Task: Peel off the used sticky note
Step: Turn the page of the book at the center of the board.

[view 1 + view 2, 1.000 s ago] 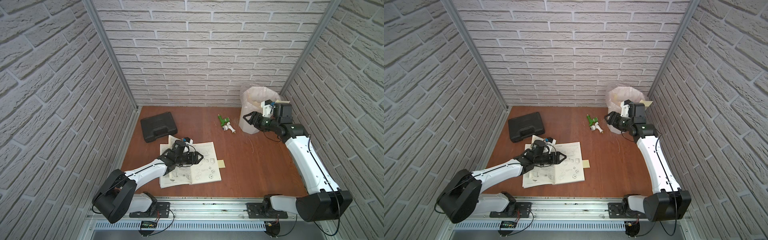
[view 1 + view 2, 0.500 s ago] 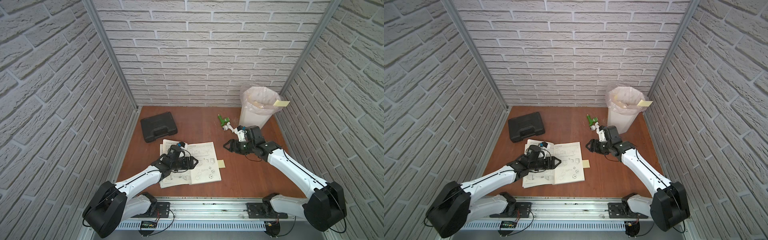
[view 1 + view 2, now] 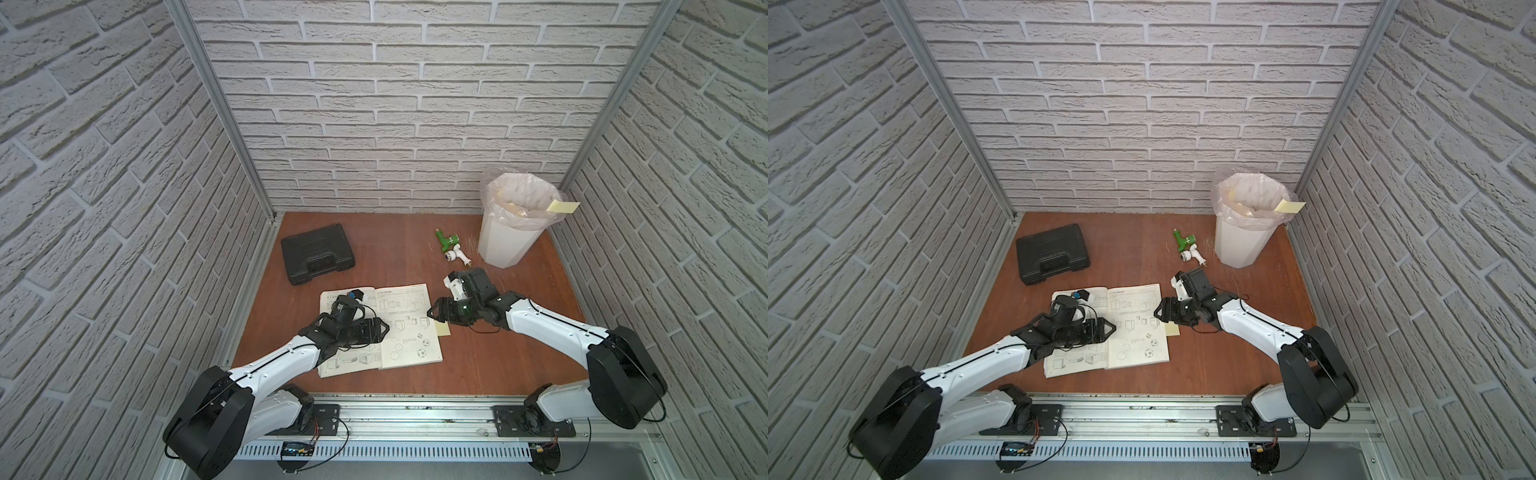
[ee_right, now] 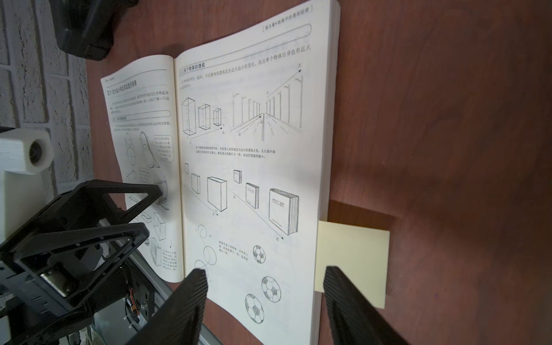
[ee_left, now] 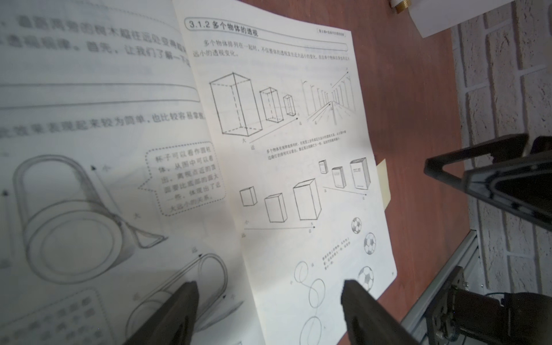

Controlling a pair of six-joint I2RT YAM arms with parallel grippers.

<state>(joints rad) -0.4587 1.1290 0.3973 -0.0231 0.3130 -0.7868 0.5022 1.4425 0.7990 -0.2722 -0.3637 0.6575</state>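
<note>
Right gripper [image 4: 264,274] first: jaws spread wide, nothing between them. One finger [image 4: 191,298] sits over the circles drawn on the page. The other finger [image 4: 343,298] sits over the sticky note [image 4: 355,257]. Whether either pad touches paper, I cannot tell.

The pale yellow sticky note lies right at that gripper's tip. One edge is tucked under the outer margin of the open drawing book [image 4: 254,119], and the rest lies flat on the wooden table [image 4: 448,119].

Across the book, facing the right gripper, is the left gripper [image 5: 268,286]. It too is released, its fingers [image 5: 182,301] well apart over the book's centre fold and clasping nothing. Seen from it, the note peeks out past the far page edge, with the right gripper just beyond.

In a top view the two grippers [image 3: 380,328] [image 3: 434,311] point at each other over the right-hand page.

Further out, behind the left gripper, a shut black carry case [image 3: 316,253] lies flat near the book's top corner. Behind the right gripper lie a small green part [image 3: 446,240] and a white fitting [image 3: 457,257], close together. Just past those stands a white bin [image 3: 505,245] with a clear bag liner, upright at the back wall. Another yellow note [image 3: 563,206] is stuck on its rim, well apart from either gripper.
</note>
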